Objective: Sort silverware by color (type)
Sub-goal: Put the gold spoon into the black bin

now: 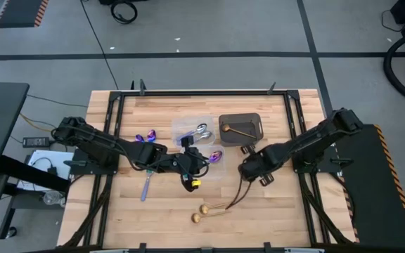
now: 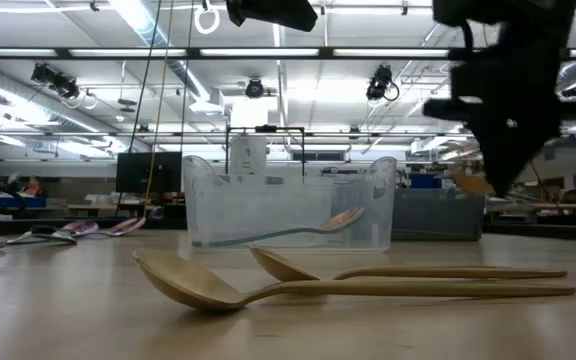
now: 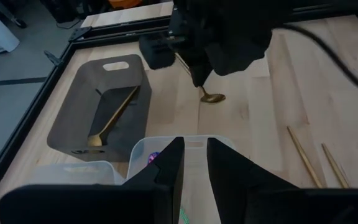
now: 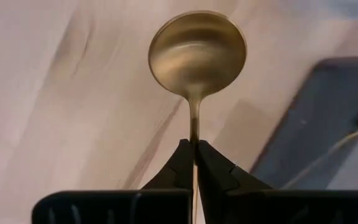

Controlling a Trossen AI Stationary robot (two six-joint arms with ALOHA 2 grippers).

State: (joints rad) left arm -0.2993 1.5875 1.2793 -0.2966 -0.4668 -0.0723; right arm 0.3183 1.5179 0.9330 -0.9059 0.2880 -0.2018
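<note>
Right pincer (image 4: 194,149): we see it clamped on a gold spoon (image 4: 196,56) by the handle (bowl hangs above the table (image 1: 273,211), beside the dark tub (image 1: 240,128)) | left pincer (image 3: 194,163): fingers slightly parted, holding nothing, over a clear tub (image 3: 166,146) | two gold spoons (image 2: 298,285) lie on the table near its front edge.

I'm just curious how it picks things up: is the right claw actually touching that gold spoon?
Touching. In the right wrist view the right gripper has its two dark fingers pinched shut on the thin stem of the gold spoon, with no gap on either side.
</note>
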